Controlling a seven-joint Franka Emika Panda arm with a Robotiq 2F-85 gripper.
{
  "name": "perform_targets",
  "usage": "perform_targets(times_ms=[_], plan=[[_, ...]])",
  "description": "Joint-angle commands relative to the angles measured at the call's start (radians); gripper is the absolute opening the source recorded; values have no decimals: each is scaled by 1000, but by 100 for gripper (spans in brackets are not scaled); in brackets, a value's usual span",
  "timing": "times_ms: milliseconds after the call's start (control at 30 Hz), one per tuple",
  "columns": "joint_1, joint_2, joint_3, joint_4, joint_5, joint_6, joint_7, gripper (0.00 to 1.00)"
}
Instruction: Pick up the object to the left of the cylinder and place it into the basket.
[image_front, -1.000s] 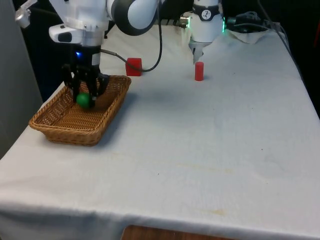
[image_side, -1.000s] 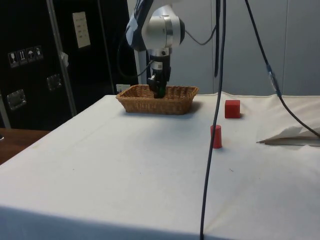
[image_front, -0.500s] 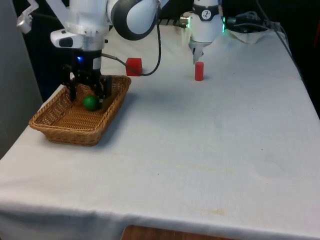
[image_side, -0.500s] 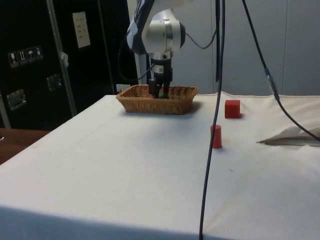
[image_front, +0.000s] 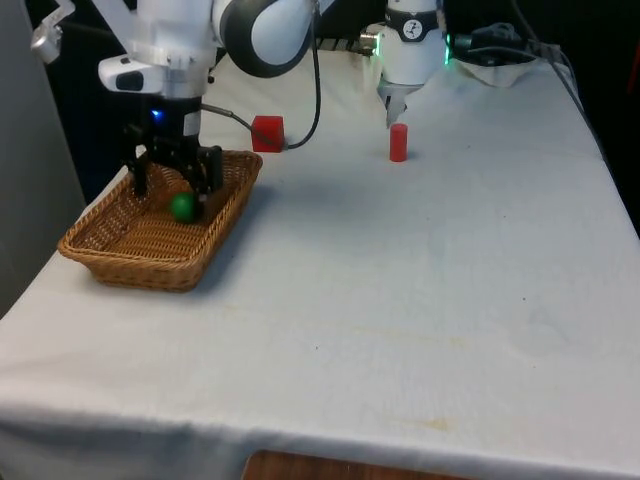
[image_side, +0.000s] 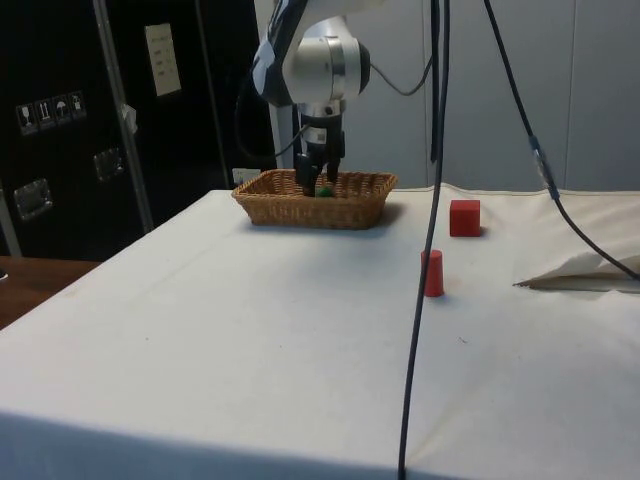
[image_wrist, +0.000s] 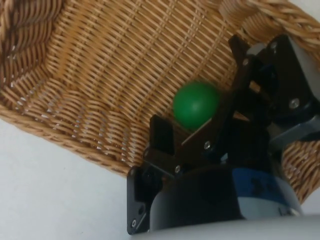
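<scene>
A green ball (image_front: 182, 206) lies loose on the floor of the wicker basket (image_front: 140, 274), at the front view's left. My gripper (image_front: 175, 184) hangs just above it, open, one finger on each side and not touching it. In the wrist view the green ball (image_wrist: 196, 104) rests on the basket's weave (image_wrist: 75, 60) between my spread gripper (image_wrist: 200, 90). From the side, the gripper (image_side: 317, 180) dips into the basket (image_side: 310, 212) over the ball (image_side: 324, 190). The red cylinder (image_front: 398, 142) stands upright mid-table.
A red cube (image_front: 267, 132) sits behind the basket, beside a black cable (image_front: 318, 95) running from the arm. In the side view a black cable (image_side: 428, 260) hangs at the red cylinder's left edge. The basket stands close to the table's corner.
The gripper went from shut on the green ball to open. The ball dropped to the basket floor and shifted slightly. The gripper stayed at the same height.
</scene>
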Motion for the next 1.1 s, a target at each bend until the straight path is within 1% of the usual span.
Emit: perform_targets(times_ms=[0, 33, 100, 133, 167, 200, 233, 400, 433, 467, 533, 667, 700, 733, 767, 900, 1000, 1033, 1067], plan=[[5, -9, -8, -3, -5, -11, 1, 100], [11, -11, -16, -4, -6, -16, 1, 100], [17, -15, -25, -5, -7, -23, 2, 100], [13, -9, -21, -1, 0, -19, 0, 100], [20, -15, -30, -5, -6, -26, 2, 100], [23, -17, -34, -6, -7, -29, 3, 100], [31, -19, -43, -7, -7, -33, 4, 100], [47, -27, -62, -10, -8, -44, 6, 100], [41, -21, -57, -3, 0, -40, 2, 100], [50, -28, -67, -10, -8, -47, 7, 100], [60, -33, -80, -11, -9, -55, 7, 100], [74, -39, -100, -11, -9, -69, 9, 100], [77, -42, -104, -11, -10, -72, 9, 100], [71, -37, -98, -4, -1, -67, 3, 100], [84, -45, -112, -12, -10, -76, 9, 100], [102, -56, -128, -15, -13, -85, 14, 100], [118, -65, -138, -20, -13, -87, 19, 100], [102, -60, -127, -9, -4, -83, 10, 100], [123, -69, -140, -23, -14, -87, 21, 100]])
